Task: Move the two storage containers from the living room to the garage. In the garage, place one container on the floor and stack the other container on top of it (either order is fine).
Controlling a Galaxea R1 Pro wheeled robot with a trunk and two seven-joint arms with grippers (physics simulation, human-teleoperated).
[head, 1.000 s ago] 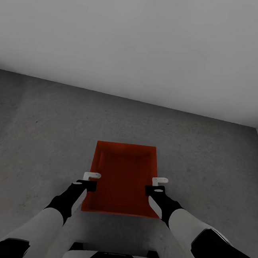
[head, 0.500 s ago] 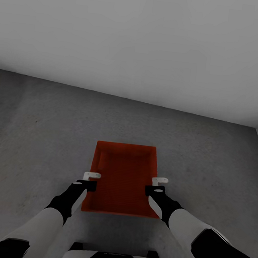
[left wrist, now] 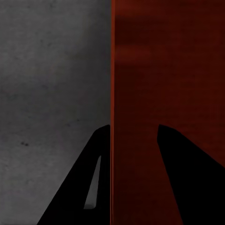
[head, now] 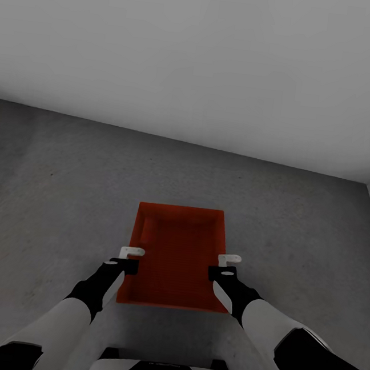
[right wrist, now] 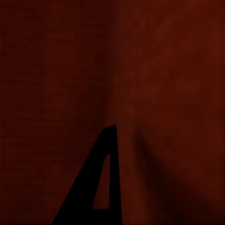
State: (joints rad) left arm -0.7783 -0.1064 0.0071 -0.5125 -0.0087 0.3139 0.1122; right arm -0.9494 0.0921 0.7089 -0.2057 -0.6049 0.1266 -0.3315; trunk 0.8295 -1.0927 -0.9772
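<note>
Jaws astride container (head: pixel 175 258) walls, floor (head: pixel 57 193) open

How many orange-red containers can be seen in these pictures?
1: a container over the grey floor, between the left gripper and right gripper. A second one beneath cannot be ruled out.

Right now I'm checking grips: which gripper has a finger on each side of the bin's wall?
The left gripper: its fingers straddle the storage container's side wall, one outside over the floor. The right gripper shows one finger.

surface: dark grey concrete floor (head: pixel 52 193) | on it: orange-red container (head: pixel 176 253)
</note>
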